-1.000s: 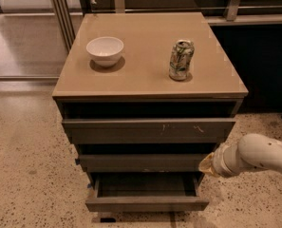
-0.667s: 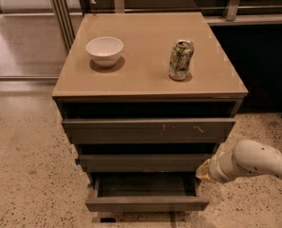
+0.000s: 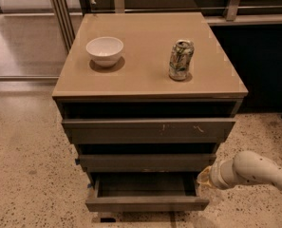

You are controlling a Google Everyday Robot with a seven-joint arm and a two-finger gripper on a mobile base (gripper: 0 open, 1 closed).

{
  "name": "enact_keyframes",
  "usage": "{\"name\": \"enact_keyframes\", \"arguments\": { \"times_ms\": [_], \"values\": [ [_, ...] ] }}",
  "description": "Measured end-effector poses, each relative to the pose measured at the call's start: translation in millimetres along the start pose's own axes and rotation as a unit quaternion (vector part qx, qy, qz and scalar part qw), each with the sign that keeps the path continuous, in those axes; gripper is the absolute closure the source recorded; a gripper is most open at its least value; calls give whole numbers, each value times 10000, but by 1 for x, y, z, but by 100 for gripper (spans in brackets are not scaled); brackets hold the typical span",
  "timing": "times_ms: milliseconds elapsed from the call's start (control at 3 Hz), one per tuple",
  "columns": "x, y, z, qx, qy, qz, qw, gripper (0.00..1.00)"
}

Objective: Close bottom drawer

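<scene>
The bottom drawer (image 3: 147, 203) is the narrowest of three grey-brown drawers in the cabinet. It stands pulled out, its shallow dark tray showing and its plain front facing me near the lower edge of the view. My gripper (image 3: 203, 177) comes in from the right on a white arm (image 3: 254, 171). Its tip is at the drawer's right side, level with the tray's right wall. Whether it touches the drawer does not show.
A white bowl (image 3: 104, 50) and a drink can (image 3: 181, 60) stand on the tan cabinet top (image 3: 145, 75). The top drawer with white scratches (image 3: 147, 129) and the middle drawer (image 3: 147, 162) sit above. Speckled floor surrounds the cabinet; a dark counter base stands to the right.
The white arm and gripper have slid down, closer to the bottom drawer's right side. The drawer looks as far out as before.
</scene>
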State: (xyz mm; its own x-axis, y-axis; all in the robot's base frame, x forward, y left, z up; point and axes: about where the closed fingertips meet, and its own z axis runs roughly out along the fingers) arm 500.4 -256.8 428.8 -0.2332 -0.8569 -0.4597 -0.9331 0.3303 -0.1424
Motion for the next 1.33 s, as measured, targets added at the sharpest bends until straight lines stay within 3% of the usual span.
{"name": "enact_keyframes", "arguments": {
  "times_ms": [333,667,1000,1333],
  "values": [
    [29,10,70,-267,-219,90,9994,100],
    [53,33,142,-745,-373,329,9960,100],
    [66,58,175,-953,-439,527,9931,100],
    [68,60,179,-1005,-386,539,9927,100]
  ]
}}
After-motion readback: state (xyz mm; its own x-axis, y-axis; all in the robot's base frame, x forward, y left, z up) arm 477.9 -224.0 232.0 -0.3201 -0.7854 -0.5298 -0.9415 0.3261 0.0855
